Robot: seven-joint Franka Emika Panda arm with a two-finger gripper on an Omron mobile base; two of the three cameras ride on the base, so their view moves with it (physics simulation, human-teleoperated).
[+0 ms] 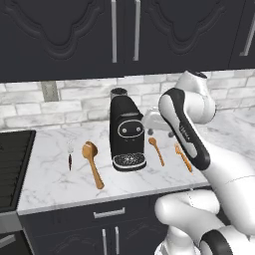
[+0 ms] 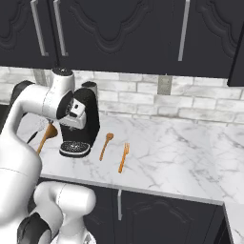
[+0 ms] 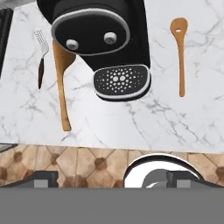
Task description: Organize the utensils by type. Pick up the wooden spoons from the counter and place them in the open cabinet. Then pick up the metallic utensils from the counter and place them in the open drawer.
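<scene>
Nothing is put away yet: the big tan wooden spoon (image 1: pixel 92 163), small wooden spoon (image 1: pixel 156 150), thin orange fork (image 1: pixel 183 158) and little silver fork with a dark handle (image 1: pixel 70 154) lie on the white marble counter (image 1: pixel 60 182) around the black coffee machine (image 1: pixel 127 134), and the gripper (image 3: pixel 112 177) hangs wide open, holding nothing.

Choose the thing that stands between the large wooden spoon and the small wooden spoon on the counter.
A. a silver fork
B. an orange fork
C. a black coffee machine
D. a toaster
C: the black coffee machine stands on the counter with the large spoon on its left and the small spoon on its right.
</scene>
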